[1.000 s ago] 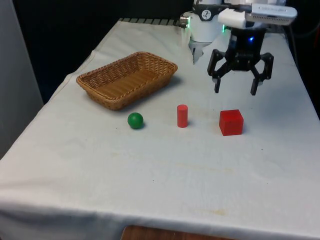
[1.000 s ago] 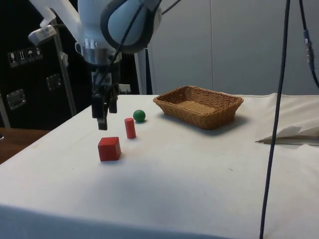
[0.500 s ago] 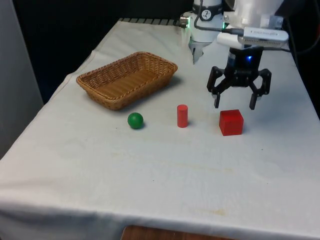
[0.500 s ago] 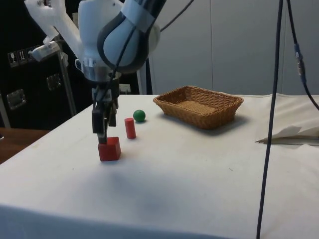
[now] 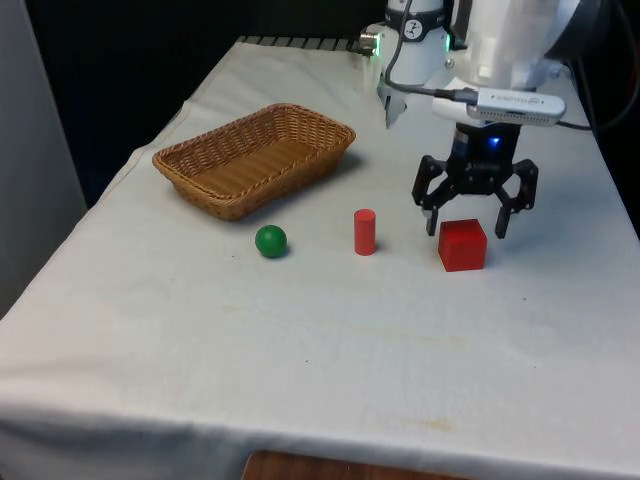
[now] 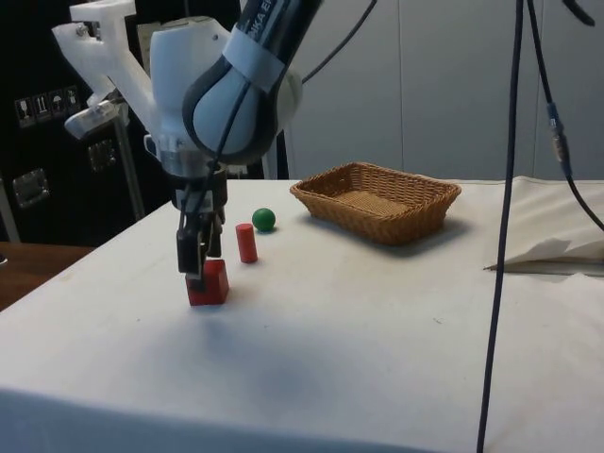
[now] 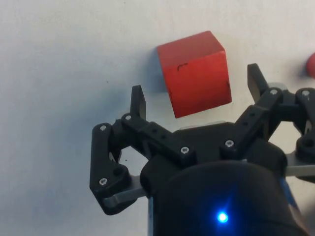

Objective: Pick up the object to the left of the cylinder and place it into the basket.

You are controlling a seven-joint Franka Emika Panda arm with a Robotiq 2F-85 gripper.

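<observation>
A red cube (image 5: 462, 246) sits on the white cloth at the front view's right. My gripper (image 5: 466, 229) is open and hangs low over it, one finger on each side of the cube's top. The side view has the gripper (image 6: 195, 275) down at the cube (image 6: 209, 284). Seen from the wrist, the cube (image 7: 194, 73) lies between the spread fingers of the gripper (image 7: 196, 86), not touched. A red cylinder (image 5: 365, 231) stands upright to the cube's left in the front view. Further left lies a green ball (image 5: 271, 241). The wicker basket (image 5: 238, 205) is behind the ball.
In the side view the cylinder (image 6: 246, 243), the ball (image 6: 264, 219) and the basket (image 6: 377, 226) line up beyond the cube. A fold of white cloth (image 6: 552, 253) lies at that view's right, and a black cable (image 6: 510, 217) hangs down in front.
The gripper has come down and slightly towards the front of the table, from well above the cube to level with its top. It has stayed open. The objects have not moved.
</observation>
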